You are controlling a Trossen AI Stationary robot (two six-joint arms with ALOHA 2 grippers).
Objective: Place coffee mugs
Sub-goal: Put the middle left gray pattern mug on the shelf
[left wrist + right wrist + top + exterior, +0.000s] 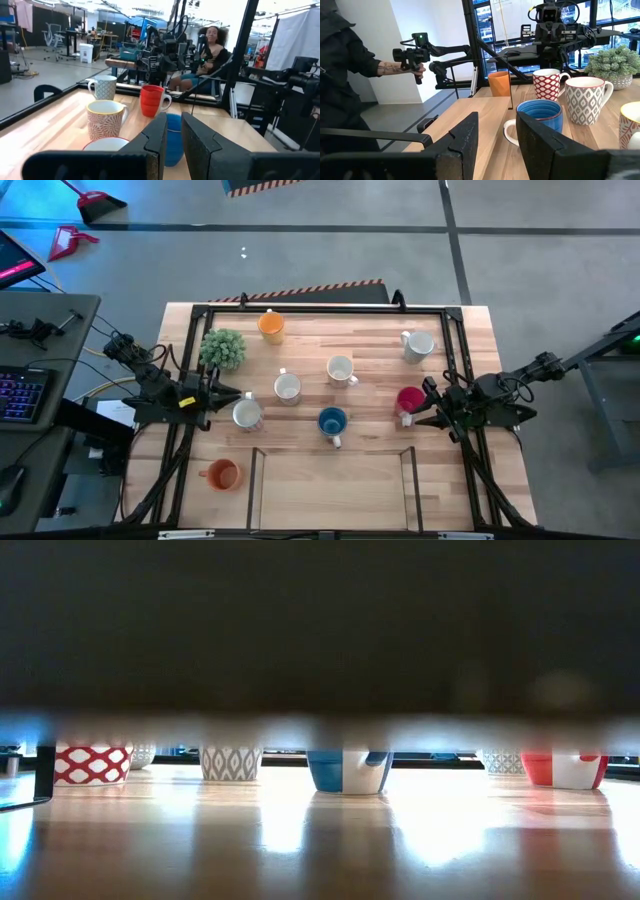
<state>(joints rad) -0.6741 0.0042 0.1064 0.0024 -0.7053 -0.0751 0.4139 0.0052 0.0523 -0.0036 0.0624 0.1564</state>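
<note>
Eight mugs stand upright on their bases on the wooden table (380, 470). There are orange ones (271, 327) (221, 474), white ones (418, 345) (341, 370) (287, 388) (247, 414), a blue one (332, 422) and a red one (409, 401). My left gripper (238, 394) is open by a narrow gap (173, 137), just far-side of the nearest white mug (105, 144). The blue mug (174, 135) shows beyond its fingers. My right gripper (424, 412) is open (495, 135), beside the red mug's handle. It faces the blue mug (539, 112), and the red mug is outside its wrist view.
A green potted plant (222, 348) stands near the table's far left. A black frame (320, 308) runs round the table edges. A bare wood stretch lies along the near edge. Beyond the table, one person sits (212, 42) and another holds a hand-held device (412, 57).
</note>
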